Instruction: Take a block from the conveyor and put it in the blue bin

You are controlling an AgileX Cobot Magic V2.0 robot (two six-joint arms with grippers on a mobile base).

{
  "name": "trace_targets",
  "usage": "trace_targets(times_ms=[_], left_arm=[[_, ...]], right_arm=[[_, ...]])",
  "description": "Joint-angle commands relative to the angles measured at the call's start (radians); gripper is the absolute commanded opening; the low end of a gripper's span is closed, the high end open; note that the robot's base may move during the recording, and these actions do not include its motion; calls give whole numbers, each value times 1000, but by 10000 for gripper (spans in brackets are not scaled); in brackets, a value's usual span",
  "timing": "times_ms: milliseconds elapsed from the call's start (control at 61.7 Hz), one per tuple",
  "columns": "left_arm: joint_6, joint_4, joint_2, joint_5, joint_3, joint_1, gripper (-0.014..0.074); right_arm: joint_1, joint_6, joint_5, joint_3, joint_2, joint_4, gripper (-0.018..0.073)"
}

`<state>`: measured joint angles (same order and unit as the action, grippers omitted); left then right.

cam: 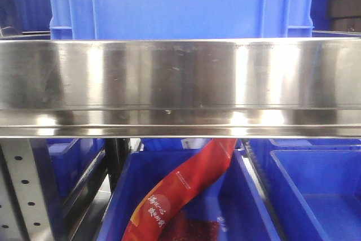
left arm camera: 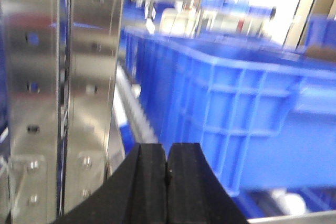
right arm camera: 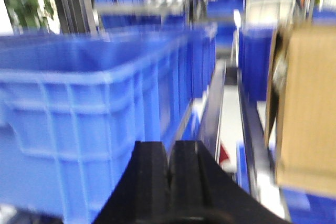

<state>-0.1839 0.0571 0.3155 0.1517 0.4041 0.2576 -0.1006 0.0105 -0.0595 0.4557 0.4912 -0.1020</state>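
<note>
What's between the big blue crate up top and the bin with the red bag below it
In the front view, a shiny steel rail runs across between the blue crate and the lower bin holding the red bag.

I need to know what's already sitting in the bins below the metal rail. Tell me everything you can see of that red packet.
The red packet is a long, glossy plastic-looking pouch with light printed characters near its lower end. It lies slantwise in the blue bin under the steel rail, its upper end rising toward the rail, its lower end running out of view. It bends gently along its length. No tool touches it.
</note>
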Motion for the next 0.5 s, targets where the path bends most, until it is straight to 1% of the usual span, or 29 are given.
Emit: trace_targets(times_ms=[0, 211, 486], left_arm=[[0, -4, -47, -33, -2, -5, -111], [0, -4, -102, -37, -2, -5, -111], [0, -4, -105, -37, -2, -5, -111]], right_arm=[[6, -3, 14, -4, -47, 6, -167], [6, -3, 16, -4, -92, 6, -167], [6, -3, 16, -4, -95, 6, -167]])
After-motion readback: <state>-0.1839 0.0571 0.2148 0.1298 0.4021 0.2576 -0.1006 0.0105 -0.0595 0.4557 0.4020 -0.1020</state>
